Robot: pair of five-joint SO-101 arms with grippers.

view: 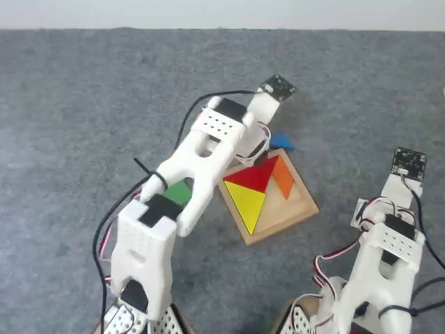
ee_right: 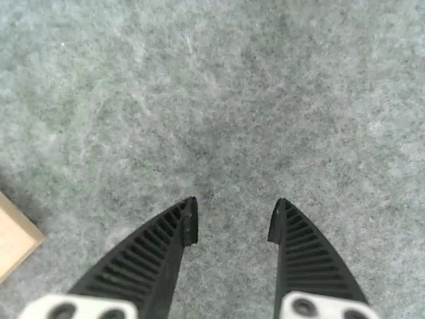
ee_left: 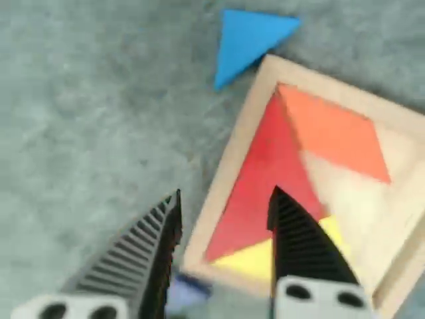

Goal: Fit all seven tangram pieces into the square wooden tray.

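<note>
tray (ee_left: 229,156) rim just under left hand (ee_left: 226,194)

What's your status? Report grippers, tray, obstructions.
Left gripper open over tray edge. Right gripper open over carpet. Tray holds red piece, yellow piece, orange piece; blue triangle, green piece outside. Left arm overhangs green piece.

left claw (ee_left: 226,195) gaping, extended far forward | right claw (ee_right: 236,201) gaping, tucked back

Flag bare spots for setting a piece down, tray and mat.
Inside the tray: bare wood between the orange piece, the yellow triangle and the near-right rim. The mat under the right hand is bare. Crowded: tray's far corner, with the blue triangle and left hand.
</note>
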